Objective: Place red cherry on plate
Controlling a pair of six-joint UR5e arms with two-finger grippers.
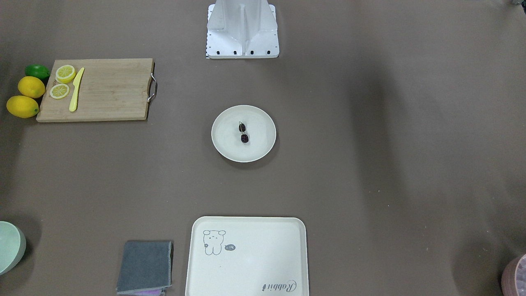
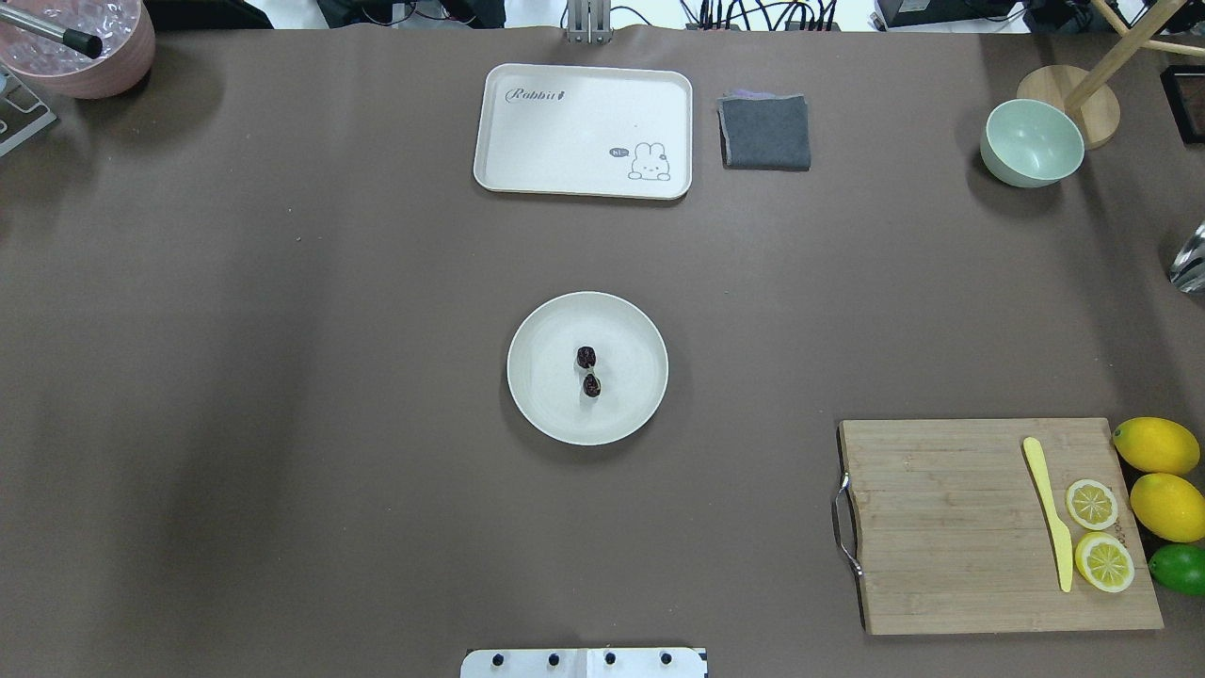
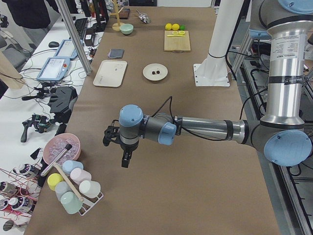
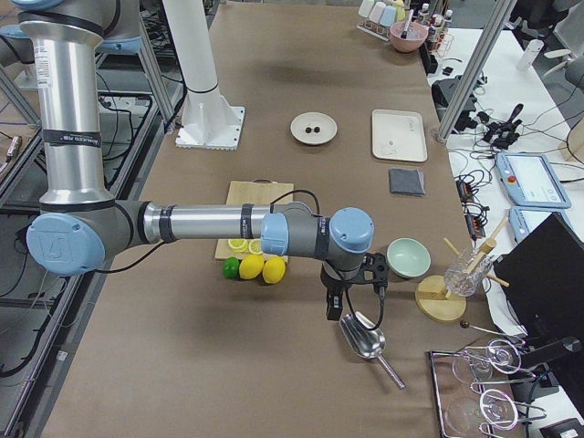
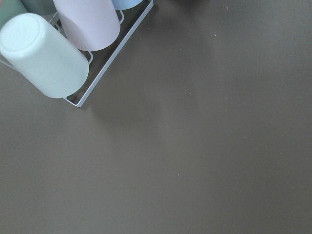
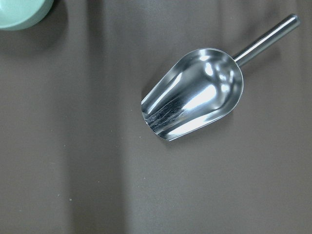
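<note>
The red cherry is lying on the plate, its two dark fruits sitting close together near the middle of the dish, one just behind the other as the overhead camera is showing them. The plate is resting at the centre of the brown table, well apart from both arms. The left gripper is hanging above the table's left end, near a wire rack of pastel cups and a pink bowl; it is appearing only in the side view, and its fingers are parted wide. The right gripper is hovering over the opposite end, seemingly right above a metal scoop that is lying flat on the table, and here too the fingers are standing wide open. A cream tray with a cartoon drawing is sitting on the far side of the plate, with a folded grey cloth just beside it and a pale green bowl further right. A wooden cutting board is carrying a yellow knife and two lemon slices, while two whole lemons and a lime are lying against its right edge.
</note>
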